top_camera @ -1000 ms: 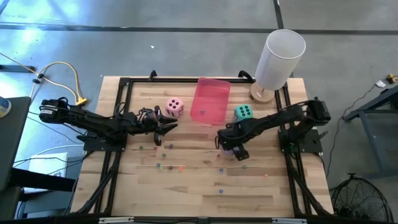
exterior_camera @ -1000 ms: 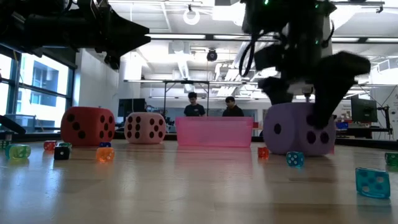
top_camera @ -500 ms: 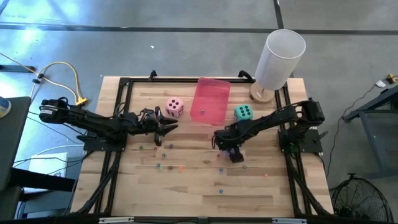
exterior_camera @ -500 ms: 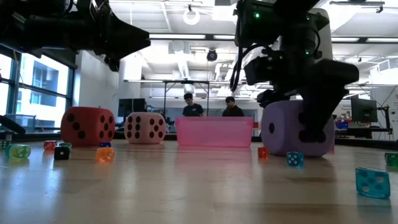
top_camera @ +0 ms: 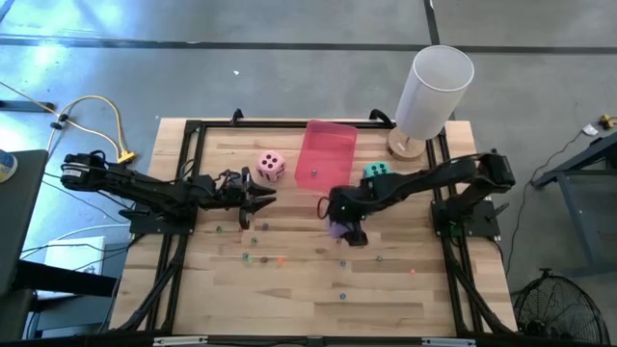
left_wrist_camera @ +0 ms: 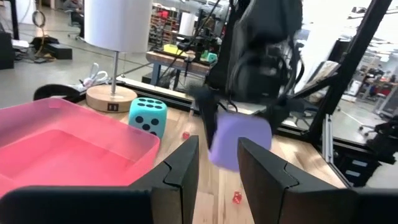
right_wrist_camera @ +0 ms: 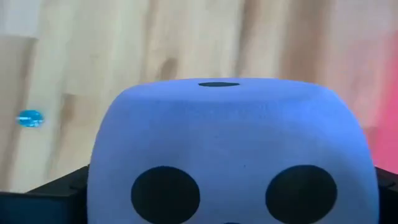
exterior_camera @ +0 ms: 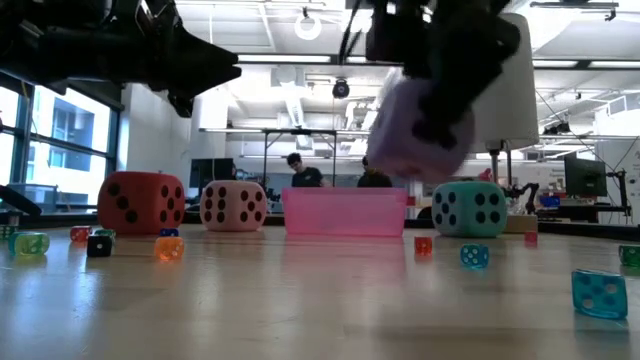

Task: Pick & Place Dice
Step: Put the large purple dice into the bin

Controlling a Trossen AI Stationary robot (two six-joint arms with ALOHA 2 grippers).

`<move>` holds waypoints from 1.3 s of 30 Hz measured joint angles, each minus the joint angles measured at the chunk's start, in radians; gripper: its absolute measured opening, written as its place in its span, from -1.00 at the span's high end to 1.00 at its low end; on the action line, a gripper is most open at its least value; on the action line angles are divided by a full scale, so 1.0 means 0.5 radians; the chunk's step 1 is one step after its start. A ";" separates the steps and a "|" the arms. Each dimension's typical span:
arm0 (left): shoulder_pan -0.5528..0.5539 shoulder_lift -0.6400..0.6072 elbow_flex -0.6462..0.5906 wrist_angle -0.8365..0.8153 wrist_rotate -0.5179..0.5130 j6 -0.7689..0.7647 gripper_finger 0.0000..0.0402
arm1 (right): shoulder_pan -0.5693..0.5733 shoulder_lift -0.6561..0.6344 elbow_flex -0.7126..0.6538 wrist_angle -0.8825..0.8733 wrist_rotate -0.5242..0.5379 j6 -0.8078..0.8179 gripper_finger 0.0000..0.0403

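Note:
A purple die (exterior_camera: 420,135) hangs above the table with my right gripper (top_camera: 343,229) shut on it, just in front of the pink tray (top_camera: 326,154). In the right wrist view the purple die (right_wrist_camera: 233,155) fills the picture. The teal die (top_camera: 376,171) sits on the table right of the tray and the pink die (top_camera: 271,165) left of it. In the low view a red die (exterior_camera: 141,203) stands left of the pink one. My left gripper (top_camera: 262,198) hovers at mid-left, open and holding nothing, pointing level toward the purple die (left_wrist_camera: 239,143). My right gripper pinches the purple die between its two fingers, one on each of two opposite faces (right_wrist_camera: 102,180). The fingers (right_wrist_camera: 43,196) come from above, slanting down. The die is lifted clear of the table, a face with more than two pips turned toward the wrist camera.
A white lamp (top_camera: 434,92) on a wooden base stands at the far right corner. Small coloured dice (top_camera: 280,258) lie scattered over the table's middle and near part. Black frame rails (top_camera: 178,280) run along both sides. People stand in the room behind the table.
My right gripper has risen and gone a little toward the table's left, toward the pink tray, tipping as it went. The purple die, which stood on the table, is now lifted clear. The teal die behind it has come into sight in the low view.

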 joint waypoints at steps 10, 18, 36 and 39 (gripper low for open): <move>0.017 0.000 0.000 0.078 -0.040 0.085 0.46 | -0.287 -0.113 0.283 0.330 0.535 -0.353 -0.94; 0.131 0.022 0.008 0.323 -0.234 0.423 0.46 | -0.531 0.040 0.284 0.645 0.457 -0.243 -0.94; 0.803 1.111 0.668 0.644 0.490 0.356 0.46 | -0.559 0.201 0.283 0.790 0.620 0.004 -0.94; 0.826 1.241 0.714 0.742 0.608 0.301 0.46 | -0.580 0.201 0.283 0.755 0.624 0.003 -0.94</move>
